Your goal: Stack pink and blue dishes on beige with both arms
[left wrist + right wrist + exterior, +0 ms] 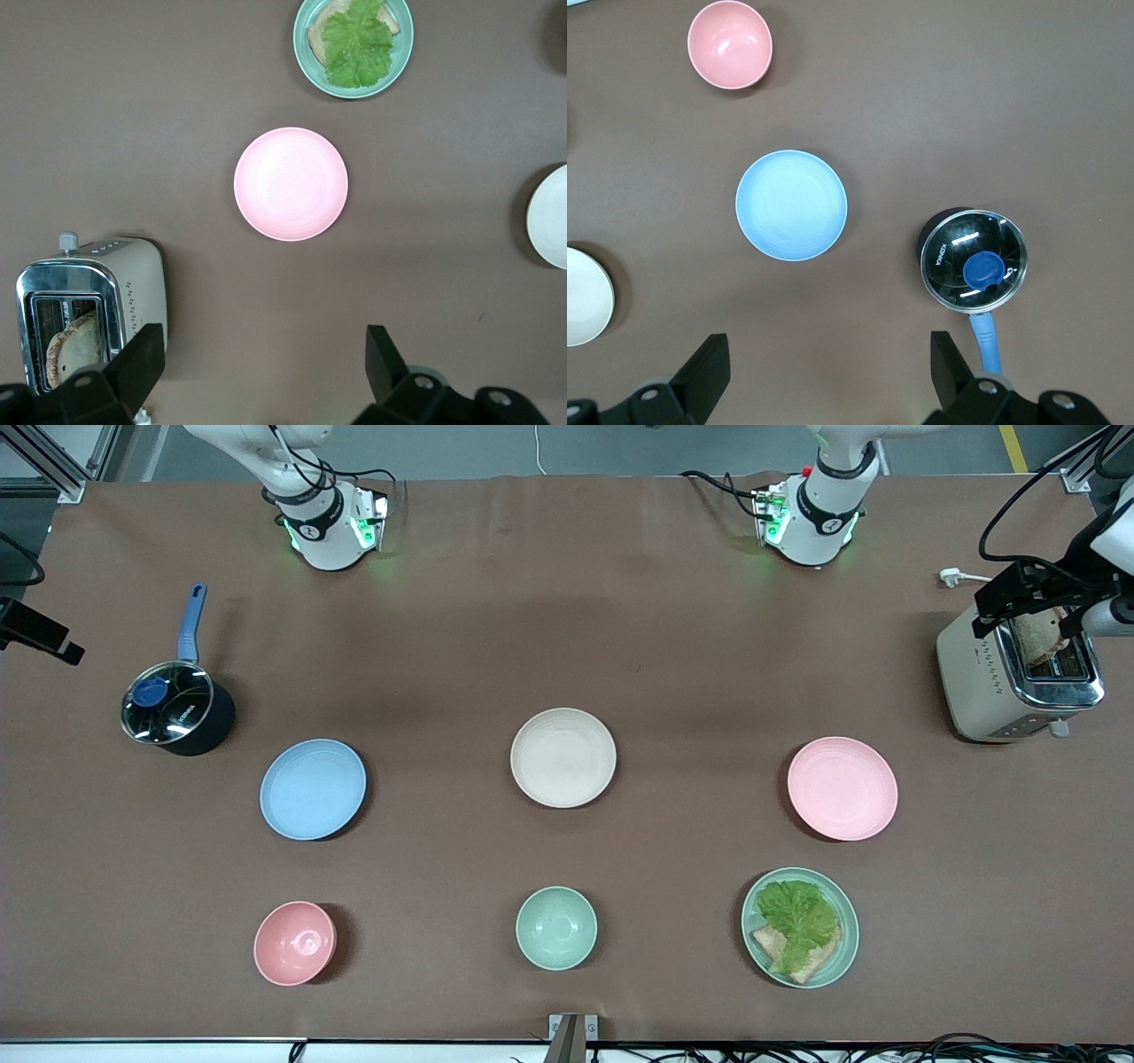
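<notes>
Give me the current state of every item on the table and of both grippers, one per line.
pink plate: empty, flat on table, unstacked
blue plate: empty, flat on table, unstacked
beige plate: empty, nothing stacked on it
pink bowl: upright, empty
mint bowl: upright, empty
mint plate: holds lettuce and bread
pot: glass lid on
toaster: bread in slot
left gripper: open, empty
right gripper: open, empty

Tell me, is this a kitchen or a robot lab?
Probably a robot lab set up like a kitchen: two robot arms stand at a table holding a toaster, a pot and plates.
</notes>
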You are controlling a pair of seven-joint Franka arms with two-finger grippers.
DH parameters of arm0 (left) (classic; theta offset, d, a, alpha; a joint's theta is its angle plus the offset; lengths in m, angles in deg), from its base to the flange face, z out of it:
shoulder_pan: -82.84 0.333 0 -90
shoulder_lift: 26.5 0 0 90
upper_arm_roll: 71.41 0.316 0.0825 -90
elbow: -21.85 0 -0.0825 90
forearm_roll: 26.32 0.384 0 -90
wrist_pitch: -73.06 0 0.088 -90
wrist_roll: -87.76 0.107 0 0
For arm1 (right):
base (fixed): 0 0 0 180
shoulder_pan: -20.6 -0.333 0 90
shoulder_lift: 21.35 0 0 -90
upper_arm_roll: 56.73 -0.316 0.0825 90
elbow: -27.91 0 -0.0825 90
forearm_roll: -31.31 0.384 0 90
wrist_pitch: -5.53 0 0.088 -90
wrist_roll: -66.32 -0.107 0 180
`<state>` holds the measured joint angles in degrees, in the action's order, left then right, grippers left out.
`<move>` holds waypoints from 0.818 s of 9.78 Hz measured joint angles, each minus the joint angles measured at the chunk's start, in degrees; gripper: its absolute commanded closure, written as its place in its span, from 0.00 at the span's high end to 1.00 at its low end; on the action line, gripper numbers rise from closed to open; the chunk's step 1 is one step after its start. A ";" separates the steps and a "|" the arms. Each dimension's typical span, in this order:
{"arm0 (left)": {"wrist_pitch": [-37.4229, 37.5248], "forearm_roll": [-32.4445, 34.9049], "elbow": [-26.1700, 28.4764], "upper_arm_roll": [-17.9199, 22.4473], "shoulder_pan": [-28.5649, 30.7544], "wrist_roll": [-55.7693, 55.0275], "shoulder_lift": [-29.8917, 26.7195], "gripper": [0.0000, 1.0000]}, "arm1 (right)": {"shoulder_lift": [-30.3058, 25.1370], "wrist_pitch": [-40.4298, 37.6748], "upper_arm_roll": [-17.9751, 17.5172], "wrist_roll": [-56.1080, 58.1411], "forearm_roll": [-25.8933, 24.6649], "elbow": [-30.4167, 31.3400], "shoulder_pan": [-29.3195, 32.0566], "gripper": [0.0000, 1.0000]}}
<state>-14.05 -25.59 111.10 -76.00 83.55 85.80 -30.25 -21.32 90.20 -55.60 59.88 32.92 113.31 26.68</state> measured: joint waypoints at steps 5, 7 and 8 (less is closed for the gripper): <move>0.22 -0.02 -2.94 -0.01 0.60 0.08 4.89 1.00 | -0.01 0.06 -0.01 0.00 0.00 -0.26 0.00 1.00; -1.54 -2.72 -3.28 0.04 4.21 4.54 11.72 1.00 | -0.04 -0.76 -0.01 2.39 0.00 -0.31 -0.01 1.00; -4.00 -3.76 -3.32 0.08 7.01 9.10 15.74 1.00 | 0.33 -1.06 0.04 4.17 0.37 0.40 0.02 1.00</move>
<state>-18.05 -29.35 107.78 -75.92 90.56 94.90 -14.51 -20.99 89.14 -55.56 64.05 33.28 113.70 26.71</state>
